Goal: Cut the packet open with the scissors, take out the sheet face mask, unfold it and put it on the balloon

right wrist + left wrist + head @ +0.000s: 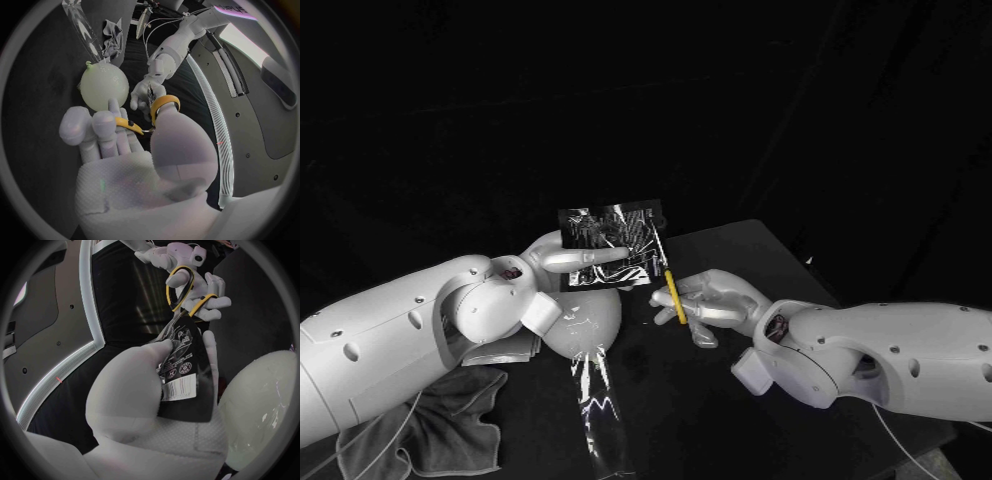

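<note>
Head view: the left hand point(574, 262) pinches the packet point(610, 243) upright, close by the balloon point(586, 322). The right hand point(707, 305) is closed around the yellow-handled scissors point(676, 297) at the packet's edge.

Left wrist view: the packet looks like thin, slick, floppy foil, probably best gripped low, away from the cut.

Right wrist view: fingers mostly hide the blades, so whether they touch the packet cannot be told.

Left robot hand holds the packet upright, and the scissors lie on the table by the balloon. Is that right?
No. The scissors do not lie on the table: the right robot hand holds them beside the packet, as the head view shows. The left robot hand does hold the packet upright.
</note>
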Robot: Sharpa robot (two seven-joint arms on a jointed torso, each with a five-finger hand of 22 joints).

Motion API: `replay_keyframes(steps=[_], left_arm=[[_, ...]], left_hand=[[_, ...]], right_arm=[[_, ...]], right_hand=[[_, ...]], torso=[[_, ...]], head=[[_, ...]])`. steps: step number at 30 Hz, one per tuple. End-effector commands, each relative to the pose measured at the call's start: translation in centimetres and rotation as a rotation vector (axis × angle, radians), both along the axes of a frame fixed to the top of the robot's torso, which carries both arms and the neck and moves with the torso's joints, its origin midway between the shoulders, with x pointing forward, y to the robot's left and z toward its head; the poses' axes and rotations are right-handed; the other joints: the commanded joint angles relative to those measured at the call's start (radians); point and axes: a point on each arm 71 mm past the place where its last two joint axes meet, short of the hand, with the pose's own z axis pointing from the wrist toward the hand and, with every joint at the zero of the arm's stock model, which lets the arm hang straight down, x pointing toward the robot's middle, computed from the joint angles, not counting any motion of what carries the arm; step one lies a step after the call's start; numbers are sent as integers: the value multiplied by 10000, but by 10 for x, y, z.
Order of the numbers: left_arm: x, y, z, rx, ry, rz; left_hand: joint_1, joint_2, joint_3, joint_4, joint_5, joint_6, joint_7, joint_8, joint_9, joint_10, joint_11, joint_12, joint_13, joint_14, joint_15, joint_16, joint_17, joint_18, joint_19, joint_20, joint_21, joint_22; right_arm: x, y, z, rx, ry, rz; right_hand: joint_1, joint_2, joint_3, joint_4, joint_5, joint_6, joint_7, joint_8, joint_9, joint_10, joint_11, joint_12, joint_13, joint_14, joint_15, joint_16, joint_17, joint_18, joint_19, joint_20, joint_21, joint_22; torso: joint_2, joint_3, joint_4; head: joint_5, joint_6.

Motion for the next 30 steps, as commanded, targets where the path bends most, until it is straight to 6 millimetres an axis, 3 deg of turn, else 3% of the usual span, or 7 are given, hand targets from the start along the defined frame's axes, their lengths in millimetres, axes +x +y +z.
replay_keyframes(steps=[1,18,22,24,26,30], left_arm=[[-2,-3,2,-173,-57,-298],[-3,-3,2,-189,-57,-334],[-3,-4,2,-173,-54,-339],[-3,-4,2,-170,-54,-348],[-3,-4,2,-167,-53,-353],[-3,-4,2,-161,-53,-356]], left_hand=[[-8,72,3,-51,35,75,24,36,993,95,-2,23,9,58,-42,69,8,127,68,-22,33,16],[-20,67,8,-61,35,73,22,47,1008,98,-3,21,8,57,-42,70,19,119,50,-17,24,11],[-25,68,11,-64,35,71,22,50,1014,99,-3,21,8,56,-42,70,23,117,42,-15,20,9],[-25,68,11,-64,35,71,22,50,1014,99,-3,21,8,56,-42,70,23,117,42,-15,20,9],[-25,68,11,-64,35,71,22,50,1014,99,-3,21,8,56,-42,70,23,117,42,-15,20,9],[-25,68,11,-64,35,71,22,50,1014,99,-3,21,8,56,-42,70,23,117,42,-15,20,9]], right_arm=[[1,3,4,197,-98,210],[8,4,11,285,-283,232],[9,3,12,393,-430,28],[10,2,13,480,-500,-156],[12,0,14,539,-552,-279],[13,0,14,618,-625,-366]], right_hand=[[-84,14,81,-14,-21,-81,164,35,-16,-72,-7,2,-18,-107,1,-68,-18,172,-85,-16,-71,1040],[-131,104,153,-25,-22,-82,169,43,-33,-81,-1,10,-87,-117,7,-52,-10,174,-98,-7,-85,1031],[-71,252,207,-45,-25,-33,152,73,-42,-5,-19,46,-142,-92,-1,-1,50,163,-57,-7,-28,1047],[177,565,259,-100,-15,326,-3,258,2,511,-163,270,-114,260,-101,355,623,47,360,-56,532,1243],[258,618,199,-95,-38,431,-46,304,5,639,-235,302,-121,366,-155,457,765,18,474,-113,685,1298],[560,920,52,-102,-24,953,-293,540,44,1327,-462,542,-45,654,-354,714,1154,-90,833,-285,1178,1481]], torso=[[-5,2,7],[-3,3,2],[1,-5,3],[1,-6,7],[-1,-6,8],[4,-4,4]], head=[[-36,3],[-58,45],[-60,54],[-75,68],[-79,75],[-84,101]])
